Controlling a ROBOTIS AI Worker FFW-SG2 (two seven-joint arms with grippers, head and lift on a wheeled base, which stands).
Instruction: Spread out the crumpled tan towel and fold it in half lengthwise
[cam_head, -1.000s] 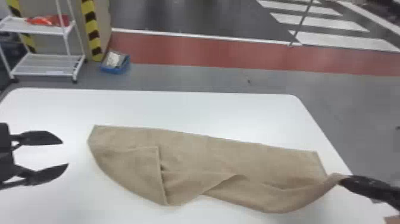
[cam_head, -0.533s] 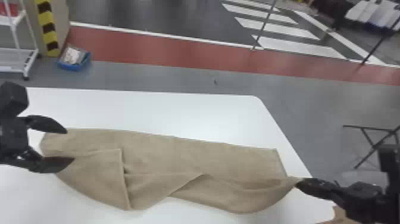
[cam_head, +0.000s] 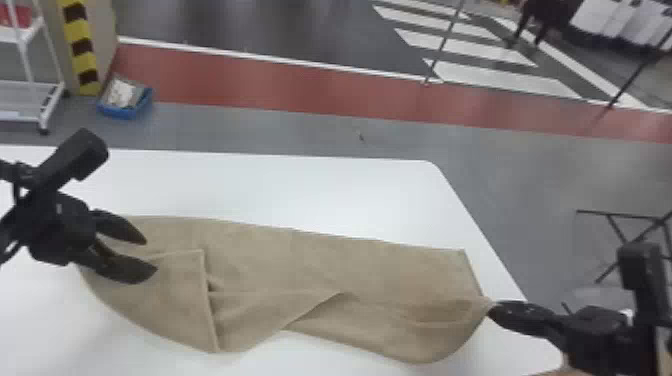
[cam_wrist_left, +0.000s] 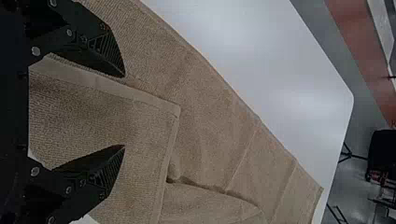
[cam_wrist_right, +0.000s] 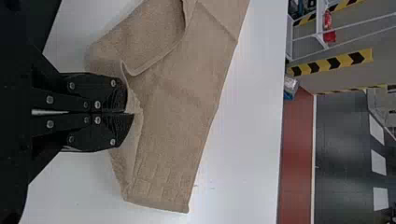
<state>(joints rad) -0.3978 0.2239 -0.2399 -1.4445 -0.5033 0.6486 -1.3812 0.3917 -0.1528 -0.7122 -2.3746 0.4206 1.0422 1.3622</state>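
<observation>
A: How far is the work, in your opinion?

B: I would say it is in the middle. The tan towel (cam_head: 390, 270) lies on the table (cam_head: 300, 190) as a long strip, and its far edge is rather straight. So the spreading in length seems mostly done.

A: And what is remaining?

B: The near side. At the left part, a flap (cam_head: 175, 300) lies over the cloth with its corner showing, and beside it are loose folds. I think these must be opened and aligned before the lengthwise fold can be called finished.

A: What is each claw doing?

B: The right claw (cam_wrist_right: 127, 112) is closed on the edge of the towel, near the right end, where the cloth is pinched to a point. The left claw (cam_wrist_left: 124, 111) is open over the left part, with nothing gripped. Whether it touches the cloth, I cannot tell.

A: Then the left one should probably take the cloth next?

B: Yes, I believe so. With both ends held, the near edge could be pulled straight. If only one layer is caught, the wrinkle may remain inside.
</observation>
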